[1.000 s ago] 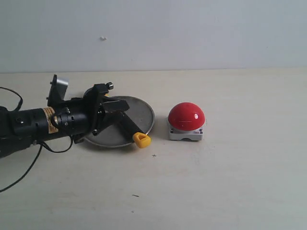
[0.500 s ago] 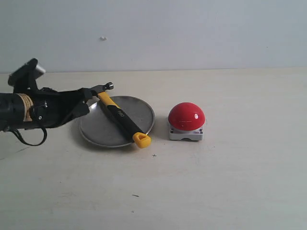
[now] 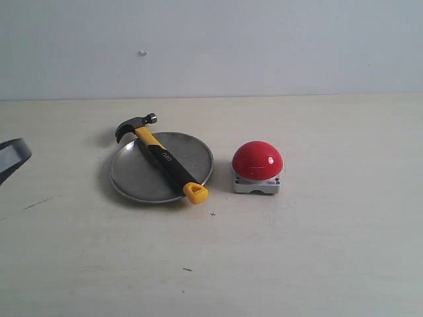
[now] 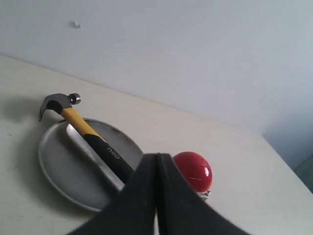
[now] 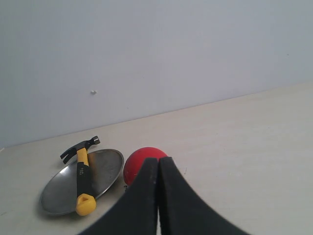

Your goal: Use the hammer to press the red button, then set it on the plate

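The hammer (image 3: 164,160) lies across the silver plate (image 3: 135,177), its dark head past the far rim and its yellow looped end over the near rim. The red button (image 3: 257,160) sits on its grey base just right of the plate. All three also show in the left wrist view: hammer (image 4: 93,139), plate (image 4: 61,166), button (image 4: 193,170); and in the right wrist view: hammer (image 5: 82,176), plate (image 5: 100,174), button (image 5: 139,162). My left gripper (image 4: 156,161) is shut and empty, well back from the plate. My right gripper (image 5: 158,164) is shut and empty, away from the button.
A grey part of the left arm (image 3: 12,156) shows at the exterior view's left edge. The pale table (image 3: 317,251) runs back to a plain wall.
The left arm has let go of the hammer and pulled back left, almost out of the exterior view. The hammer stays on the plate.
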Tool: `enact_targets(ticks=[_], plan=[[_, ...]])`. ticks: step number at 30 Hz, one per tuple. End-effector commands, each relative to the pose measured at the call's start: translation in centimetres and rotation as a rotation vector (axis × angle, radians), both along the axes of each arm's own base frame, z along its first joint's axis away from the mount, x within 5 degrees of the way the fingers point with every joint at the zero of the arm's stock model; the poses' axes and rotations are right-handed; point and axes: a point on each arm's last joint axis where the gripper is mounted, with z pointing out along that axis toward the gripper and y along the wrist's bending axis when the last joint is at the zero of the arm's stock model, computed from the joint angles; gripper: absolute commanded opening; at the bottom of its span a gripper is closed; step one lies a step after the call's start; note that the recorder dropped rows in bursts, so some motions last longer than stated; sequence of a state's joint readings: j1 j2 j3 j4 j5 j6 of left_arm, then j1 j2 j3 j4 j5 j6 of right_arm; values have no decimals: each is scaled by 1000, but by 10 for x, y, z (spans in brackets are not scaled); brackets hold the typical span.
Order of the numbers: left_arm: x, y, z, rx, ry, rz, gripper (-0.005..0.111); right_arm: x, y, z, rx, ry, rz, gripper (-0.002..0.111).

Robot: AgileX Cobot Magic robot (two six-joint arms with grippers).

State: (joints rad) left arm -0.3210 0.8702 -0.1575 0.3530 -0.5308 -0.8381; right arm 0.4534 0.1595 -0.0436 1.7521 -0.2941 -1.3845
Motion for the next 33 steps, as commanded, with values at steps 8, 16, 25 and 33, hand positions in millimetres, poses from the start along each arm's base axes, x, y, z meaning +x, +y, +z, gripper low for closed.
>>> enact_targets(ticks=[8, 16, 25, 33], plan=[[-48, 17, -8, -42, -166, 4, 0, 0, 0, -1, -8, -4, 4, 0], [-50, 17, -7, -37, -177, 6, 0, 0, 0, -1, -8, -4, 4, 0], [-55, 22, -12, 205, -241, 27, 0, 0, 0, -1, -7, -5, 8, 0], [-73, 44, -16, 199, -187, 205, 0, 0, 0, -1, -7, -5, 8, 0]])
